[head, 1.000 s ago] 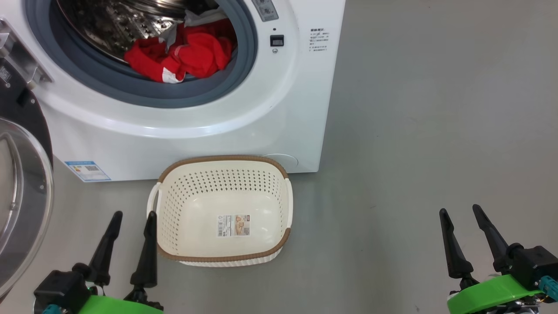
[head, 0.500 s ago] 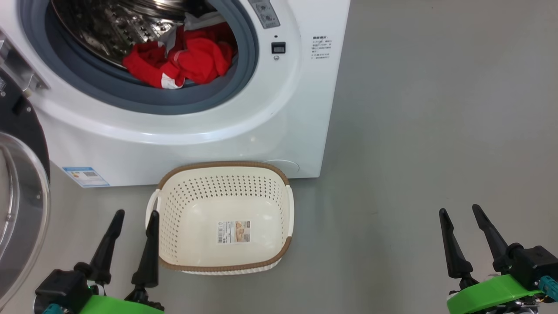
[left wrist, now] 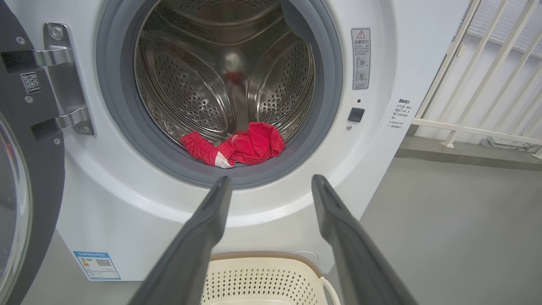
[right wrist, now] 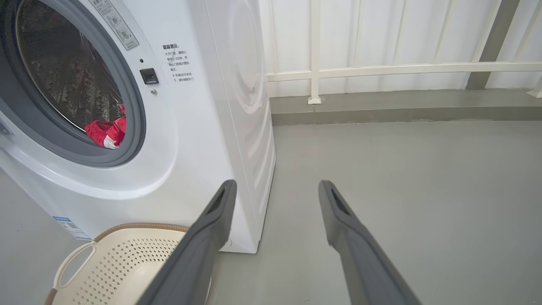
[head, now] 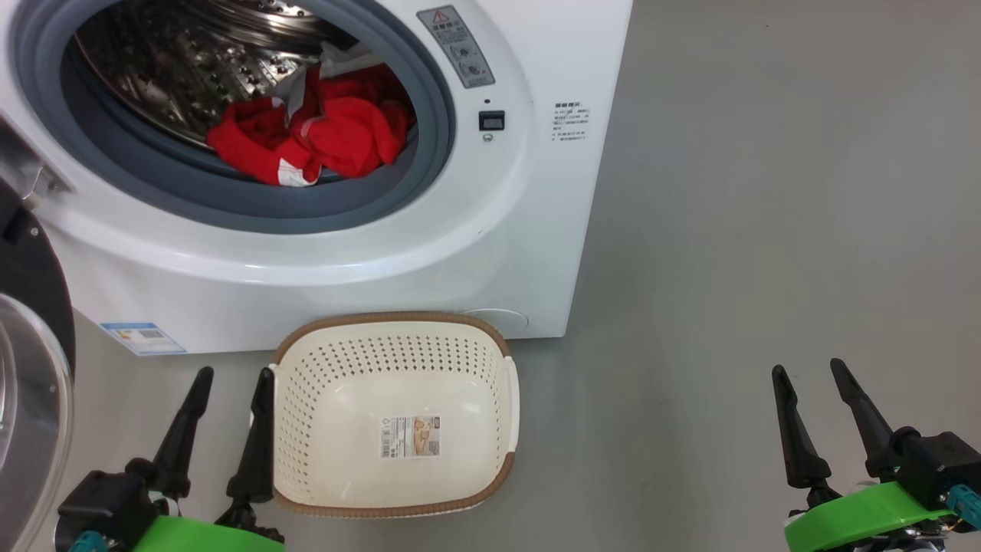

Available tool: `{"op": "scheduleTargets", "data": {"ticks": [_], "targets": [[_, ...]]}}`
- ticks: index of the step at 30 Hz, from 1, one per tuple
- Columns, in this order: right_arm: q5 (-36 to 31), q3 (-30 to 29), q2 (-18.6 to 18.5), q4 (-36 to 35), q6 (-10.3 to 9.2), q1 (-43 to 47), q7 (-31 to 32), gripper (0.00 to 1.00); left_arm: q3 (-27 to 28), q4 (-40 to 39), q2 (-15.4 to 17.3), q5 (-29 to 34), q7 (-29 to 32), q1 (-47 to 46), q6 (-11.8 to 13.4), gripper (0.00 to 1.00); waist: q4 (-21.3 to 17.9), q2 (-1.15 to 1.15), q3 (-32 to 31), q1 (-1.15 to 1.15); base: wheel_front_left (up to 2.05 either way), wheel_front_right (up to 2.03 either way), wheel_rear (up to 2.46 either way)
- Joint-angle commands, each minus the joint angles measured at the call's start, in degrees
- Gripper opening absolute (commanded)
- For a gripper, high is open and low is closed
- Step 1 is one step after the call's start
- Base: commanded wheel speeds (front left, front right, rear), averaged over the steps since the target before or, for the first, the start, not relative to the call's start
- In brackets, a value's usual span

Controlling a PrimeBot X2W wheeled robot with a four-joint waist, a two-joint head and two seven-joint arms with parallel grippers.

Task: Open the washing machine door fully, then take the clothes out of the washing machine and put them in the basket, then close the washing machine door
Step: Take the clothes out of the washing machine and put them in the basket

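Note:
The white washing machine (head: 490,230) stands with its door (head: 31,399) swung open at the far left; the door (left wrist: 21,178) also edges the left wrist view. Red clothes (head: 306,138) with white trim lie at the front of the steel drum, also seen as clothes (left wrist: 239,146) and clothes (right wrist: 106,131). The cream basket (head: 510,406) sits empty on the floor in front of the machine. My left gripper (head: 234,376) is open, low beside the basket's left rim. Far to the right my right gripper (head: 808,372) is open over bare floor.
Grey floor (head: 766,230) spreads to the right of the machine. A white railing (right wrist: 381,67) and a low kerb run behind it. A blue label (head: 142,337) is stuck on the machine's lower left front.
The head view has moved closer, so the machine and basket sit lower in the picture and more drum shows. Both grippers keep their places, open.

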Motion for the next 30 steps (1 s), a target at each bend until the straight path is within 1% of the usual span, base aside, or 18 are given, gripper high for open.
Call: {"op": "scheduleTargets", "data": {"ticks": [1, 11, 17, 21, 25, 30], "targets": [[-0.89, 1.03, -0.59, -1.47, 0.35, -1.0, -0.52, 1.0, 2.22, -1.09, 0.94, 0.89, -0.28, -1.94, -0.32, 1.0, 0.03, 0.0, 0.06, 0.0, 0.32, -0.32, 0.0], [-0.93, 0.94, -0.55, -1.54, 0.35, -1.09, -0.52, 1.0, 2.64, -1.19, 0.67, 1.8, -0.28, -1.82, -0.32, 1.0, 0.16, 0.0, 0.35, 0.0, 0.02, -0.02, 0.0], [-0.94, 1.05, -0.49, -1.72, 0.35, -1.39, -0.52, 1.0, 1.9, -0.74, 0.84, 1.78, -0.28, -2.85, -0.32, 1.0, 0.08, 0.0, 1.14, 0.0, 0.0, 0.0, 0.0], [-1.04, 1.17, -0.32, -1.9, 0.35, -2.0, -0.52, 1.0, 1.02, -0.12, 1.44, 1.97, -0.28, -6.07, -0.32, 1.0, -0.16, 0.0, 2.49, 0.0, 0.0, 0.0, 0.0], [-1.16, 1.59, -0.02, -2.0, 0.35, -2.76, -0.52, 1.0, -0.32, 1.79, 2.19, 2.65, -0.28, -11.21, -0.32, 1.0, -0.81, 0.0, 4.17, 0.0, 0.0, 0.0, 0.0], [-1.11, 2.18, 0.45, -2.19, 0.35, -4.02, -0.52, 1.0, -1.66, 7.56, 3.19, 3.25, -0.28, -19.34, -0.32, 1.0, -2.48, 0.0, 6.71, 0.0, 0.0, 0.0, 0.0]]}}
